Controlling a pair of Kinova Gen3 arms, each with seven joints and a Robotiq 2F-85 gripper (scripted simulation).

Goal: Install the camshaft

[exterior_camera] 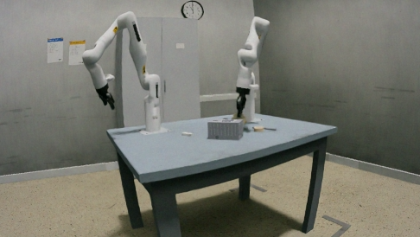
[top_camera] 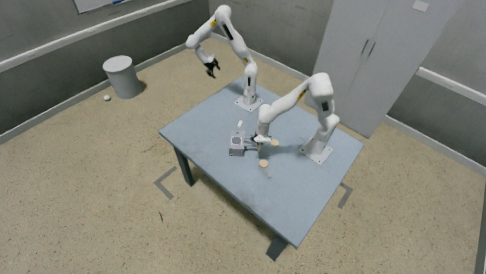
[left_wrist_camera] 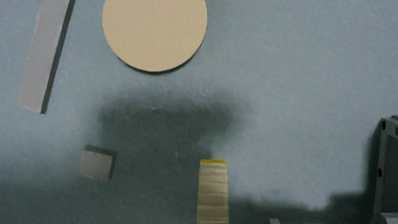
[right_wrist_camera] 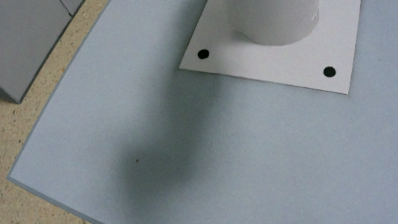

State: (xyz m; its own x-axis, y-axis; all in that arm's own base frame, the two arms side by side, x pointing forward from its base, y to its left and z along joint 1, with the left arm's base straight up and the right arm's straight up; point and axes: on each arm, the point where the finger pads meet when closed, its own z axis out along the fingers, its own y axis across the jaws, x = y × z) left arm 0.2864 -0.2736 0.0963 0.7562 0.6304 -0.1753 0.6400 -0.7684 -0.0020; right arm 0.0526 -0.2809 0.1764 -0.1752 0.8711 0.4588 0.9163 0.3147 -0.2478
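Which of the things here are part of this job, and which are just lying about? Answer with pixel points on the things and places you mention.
Job:
- grey engine case (top_camera: 236, 151) (exterior_camera: 225, 130) (left_wrist_camera: 383, 140)
- camshaft (top_camera: 260, 148) (left_wrist_camera: 213, 192), with its brass-coloured gear, at the left gripper (top_camera: 260, 142) (exterior_camera: 240, 114)

Apparently just lying about:
- two tan discs (top_camera: 263, 163) (top_camera: 274, 143) (exterior_camera: 258, 129) (left_wrist_camera: 155, 30)
- grey bar (top_camera: 269, 173) (exterior_camera: 270, 129) (left_wrist_camera: 44, 60)
- small grey block (left_wrist_camera: 96, 164)
- small white piece (top_camera: 240, 123) (exterior_camera: 187, 134)
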